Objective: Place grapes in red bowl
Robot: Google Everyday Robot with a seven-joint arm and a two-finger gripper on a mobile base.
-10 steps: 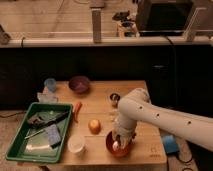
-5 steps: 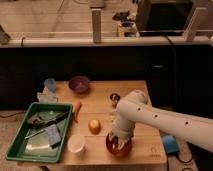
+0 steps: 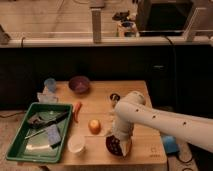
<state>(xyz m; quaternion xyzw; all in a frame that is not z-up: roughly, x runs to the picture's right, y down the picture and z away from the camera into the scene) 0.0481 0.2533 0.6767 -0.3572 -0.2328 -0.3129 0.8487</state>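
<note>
Grapes: dark, in the red bowl (image 3: 109, 146), partly hidden by the gripper. Red bowl: round, orange-red, at the near edge of the wooden table (image 3: 145, 100), largely covered from above; its left wall, part of the lower rim and some of its dark contents show. Gripper (image 3: 120, 146): pointed down into the red bowl, at the end of a white arm (image 3: 165, 122) that enters from the right of the bowl; the claw is wide open and holding nothing. Round orange fruit (image 3: 94, 126): just to the left of the red bowl and a little farther back, apart from it. White cup (image 3: 76, 144): left of the red bowl, in front and to the left of the fruit, upright. Orange carrot-like piece (image 3: 77, 111): left of and behind the red bowl, lying lengthwise. Green tray (image 3: 20, 125): well to the left of the red bowl, holding assorted utensils. Small dark cup (image 3: 115, 98): directly behind the red bowl, partly behind the arm. Purple bowl (image 3: 79, 84): far behind and left of the red bowl. Blue cup (image 3: 50, 84): left of the purple bowl, farthest from the red bowl.
</note>
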